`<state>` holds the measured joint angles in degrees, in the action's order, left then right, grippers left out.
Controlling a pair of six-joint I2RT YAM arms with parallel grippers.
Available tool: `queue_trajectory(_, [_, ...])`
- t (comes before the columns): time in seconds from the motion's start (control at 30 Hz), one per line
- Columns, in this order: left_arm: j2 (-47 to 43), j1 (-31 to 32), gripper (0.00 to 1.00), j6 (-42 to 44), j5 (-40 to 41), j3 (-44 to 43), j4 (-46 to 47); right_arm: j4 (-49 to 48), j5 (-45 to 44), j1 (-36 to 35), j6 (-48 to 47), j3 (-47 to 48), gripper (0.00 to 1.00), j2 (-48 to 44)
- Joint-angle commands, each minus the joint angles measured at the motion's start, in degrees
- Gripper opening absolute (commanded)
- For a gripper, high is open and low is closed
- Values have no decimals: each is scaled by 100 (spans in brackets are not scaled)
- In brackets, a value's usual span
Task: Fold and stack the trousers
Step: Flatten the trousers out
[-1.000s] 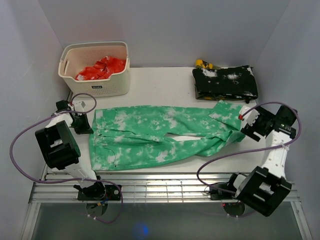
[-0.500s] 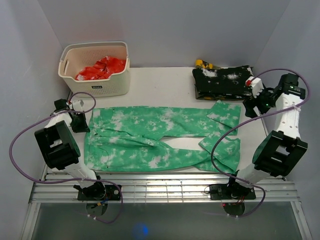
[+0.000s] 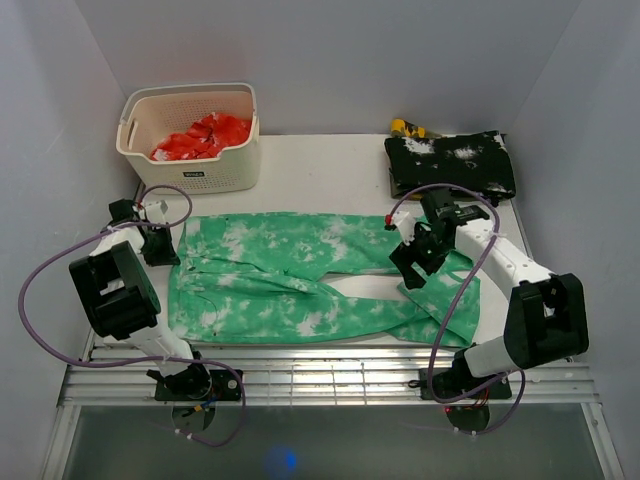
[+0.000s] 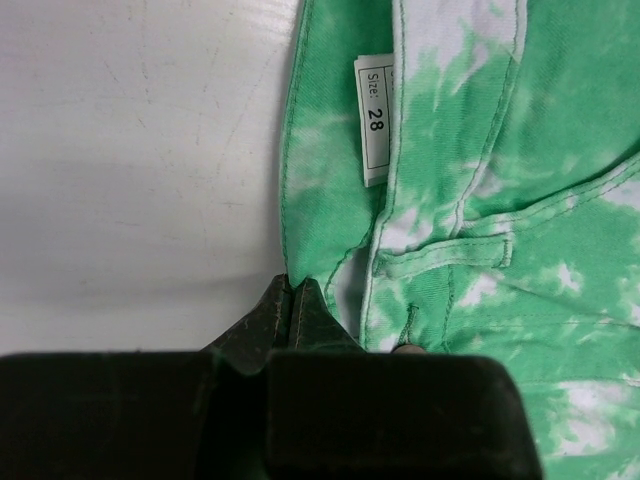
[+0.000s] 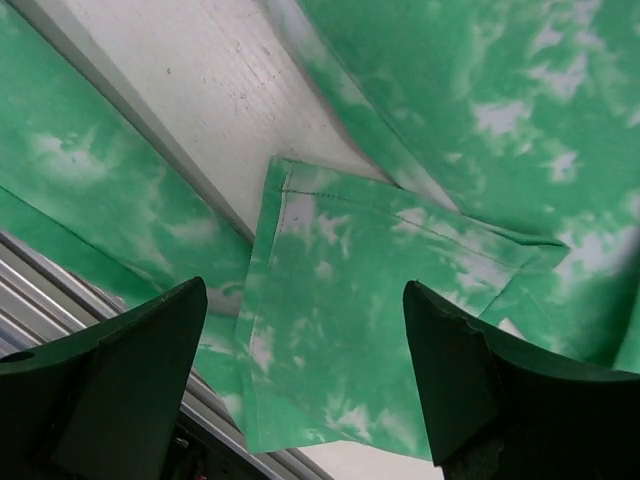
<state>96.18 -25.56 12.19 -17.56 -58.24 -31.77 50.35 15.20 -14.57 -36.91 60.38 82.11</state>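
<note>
The green, white-blotched trousers (image 3: pixel 300 275) lie flat across the table, with the waist at the left and both legs running right. The near leg's end (image 3: pixel 445 300) is folded back on itself. My left gripper (image 3: pixel 166 250) is shut on the waistband's left edge; in the left wrist view its tips (image 4: pixel 295 300) pinch the green hem below a size label (image 4: pixel 373 120). My right gripper (image 3: pixel 408 266) hovers open and empty above the near leg's end. In the right wrist view it (image 5: pixel 305 370) has the folded cuff (image 5: pixel 360 300) between its spread fingers.
A cream basket (image 3: pixel 190 150) holding red cloth stands at the back left. A black, white-speckled folded garment (image 3: pixel 452 165) lies at the back right, with a yellow object (image 3: pixel 408 128) behind it. Metal rails (image 3: pixel 320 380) run along the table's near edge.
My right gripper let go of the leg end, swung out beside the black garment, then came back left over the near leg's folded end. The trousers settled flat. The left gripper stayed put.
</note>
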Motion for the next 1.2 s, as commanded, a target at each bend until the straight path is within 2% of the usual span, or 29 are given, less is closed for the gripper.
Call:
queue_trajectory(0.0, [-214,-72,0,21,7,84,224,-814,-824,-362,1043,-464,85,86])
queue_trajectory(0.17, [-249,-81,0,12,33,146,241,-1623,-1440,-547,1431,-729,85,603])
queue_trajectory(0.23, [-301,-72,0,12,42,172,259,-1826,-1790,-547,1484,-843,79,701])
queue_trajectory(0.27, [-310,-72,0,3,51,190,268,-1975,-1880,-547,1484,-870,69,754])
queue_trajectory(0.37, [-293,-72,0,12,86,190,285,-2038,-2030,-547,1397,-905,50,650])
queue_trajectory(0.4, [-276,-72,0,12,112,199,303,-2012,-2039,-538,1362,-905,31,579])
queue_trajectory(0.47, [-206,-80,0,12,148,181,320,-1941,-2065,-521,1161,-905,13,264])
queue_trajectory(0.5, [-188,-89,0,3,157,181,312,-1837,-2074,-416,1081,-896,8,149])
queue_trajectory(0.57, [-135,-107,0,3,165,155,312,-1669,-1952,-188,870,-800,8,-271])
queue_trajectory(0.67, [-82,-142,0,29,157,111,303,-1423,-1601,514,160,-616,8,-703])
queue_trajectory(0.7, [-73,-142,0,30,148,93,303,-1327,-1582,682,53,-537,16,-722])
queue_trajectory(0.77, [-38,-151,0,30,113,76,294,-950,-1293,1016,-53,-370,49,-557])
queue_trajectory(0.8, [-12,-151,0,-5,87,58,294,-826,-1109,1122,-62,-212,62,-468])
queue_trajectory(0.87, [23,-151,0,-41,-1,49,303,-702,-923,1167,-36,-132,72,-171])
queue_trajectory(0.9, [50,-142,0,-58,-10,49,285,-702,-809,1175,-19,-71,74,-64])
queue_trajectory(1.17, [-38,-151,0,-23,-46,137,277,-746,-290,1290,341,659,74,1358])
